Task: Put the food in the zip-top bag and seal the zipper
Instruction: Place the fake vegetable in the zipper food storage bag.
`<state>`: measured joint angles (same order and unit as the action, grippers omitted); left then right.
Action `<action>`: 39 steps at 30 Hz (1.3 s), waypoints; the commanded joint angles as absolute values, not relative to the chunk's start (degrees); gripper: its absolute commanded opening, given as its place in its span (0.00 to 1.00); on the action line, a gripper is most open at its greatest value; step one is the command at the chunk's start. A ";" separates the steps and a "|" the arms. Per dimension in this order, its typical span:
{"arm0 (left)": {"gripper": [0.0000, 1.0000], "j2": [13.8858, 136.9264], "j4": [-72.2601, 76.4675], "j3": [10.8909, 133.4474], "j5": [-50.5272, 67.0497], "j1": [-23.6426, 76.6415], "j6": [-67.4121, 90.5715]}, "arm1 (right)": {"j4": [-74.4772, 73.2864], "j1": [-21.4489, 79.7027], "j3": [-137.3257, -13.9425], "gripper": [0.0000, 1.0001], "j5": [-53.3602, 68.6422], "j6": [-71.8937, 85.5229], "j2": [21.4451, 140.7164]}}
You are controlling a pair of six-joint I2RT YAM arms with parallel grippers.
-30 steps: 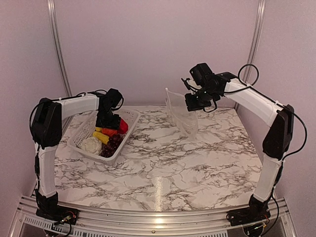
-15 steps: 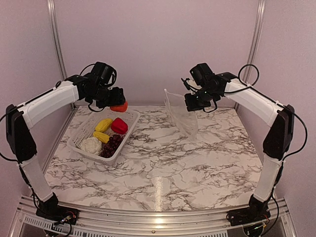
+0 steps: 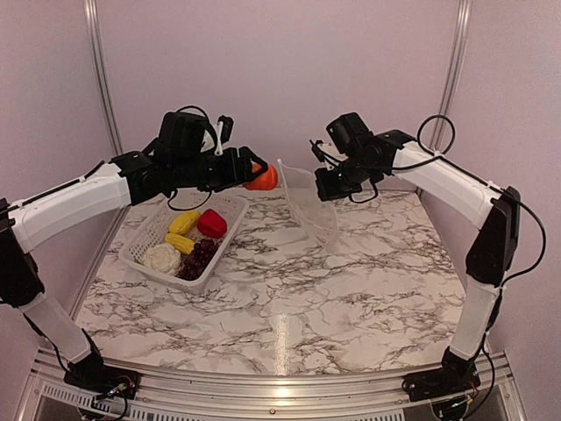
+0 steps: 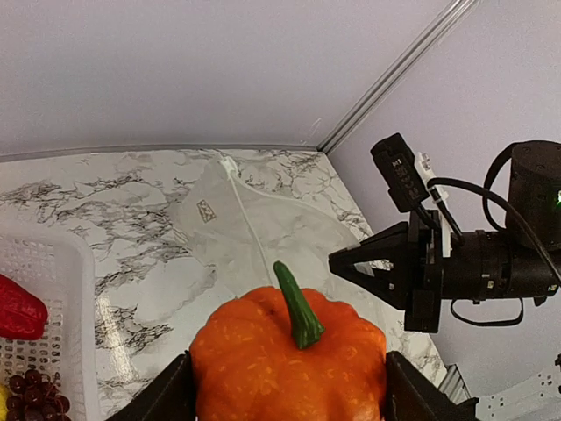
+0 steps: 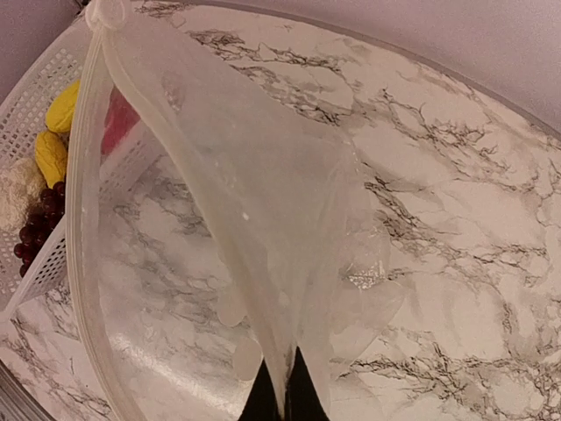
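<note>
Since the earlier frame, we note the left gripper (image 3: 252, 174) has swung from over the white basket (image 3: 140, 253) to just beside the zip-top bag (image 3: 313, 209), carrying the orange round fruit (image 3: 263, 179). Its fingers (image 4: 175, 399) stand wide, clamped on either flank of the fruit. In the left wrist view only their dark tips show, and the frame edge cuts off the fruit's underside. The right gripper (image 3: 321, 184) is closed, pinching the bag's clear film, and only two dark fingertips (image 5: 261, 403) show. We cannot tell how far the mouth gapes, nor whether the bag's lower corner touches the marble table (image 3: 368, 289). The fruit's green stem points away from the wrist, toward the right arm. The zipper (image 5: 77, 219) runs lengthwise along the bag's edge facing the fruit, slanting downward.
</note>
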<state>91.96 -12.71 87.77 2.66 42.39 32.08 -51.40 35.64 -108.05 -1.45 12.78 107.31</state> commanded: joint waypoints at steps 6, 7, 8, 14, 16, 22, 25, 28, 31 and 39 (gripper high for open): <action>0.44 91.30 -0.62 82.51 10.80 45.48 33.11 | -47.76 38.72 -107.75 0.00 3.16 15.64 106.83; 0.44 91.88 -0.54 82.69 11.62 45.71 33.24 | -47.61 39.02 -107.23 0.00 3.31 15.93 106.67; 0.44 92.54 1.06 82.82 12.21 45.92 33.35 | -47.60 39.34 -106.93 0.00 3.53 16.19 106.65; 0.42 96.88 1.27 84.29 10.97 46.58 35.91 | -46.31 39.70 -106.00 0.00 5.40 18.36 106.29; 0.42 98.46 0.13 84.81 8.87 46.58 35.99 | -45.96 39.67 -106.40 0.00 5.86 19.05 105.90; 0.42 101.03 -3.51 85.17 6.13 46.58 35.32 | -48.04 38.85 -109.98 0.00 6.06 20.30 105.02; 0.45 101.75 -4.67 85.64 4.26 46.57 34.54 | -49.55 38.73 -112.35 0.00 5.82 19.84 105.39; 0.54 104.31 -7.94 89.35 2.26 46.57 34.62 | -49.52 39.10 -112.65 0.00 8.54 20.62 106.04; 0.63 107.46 -10.51 94.26 0.63 46.82 35.32 | -47.73 40.01 -110.97 0.00 11.15 22.37 106.05; 0.93 108.72 -12.90 99.16 -3.41 46.78 36.29 | -46.49 37.12 -111.14 0.00 13.05 24.86 105.31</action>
<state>109.36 -12.10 97.86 -0.40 46.52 35.94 -47.31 38.30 -110.37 9.58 22.96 107.18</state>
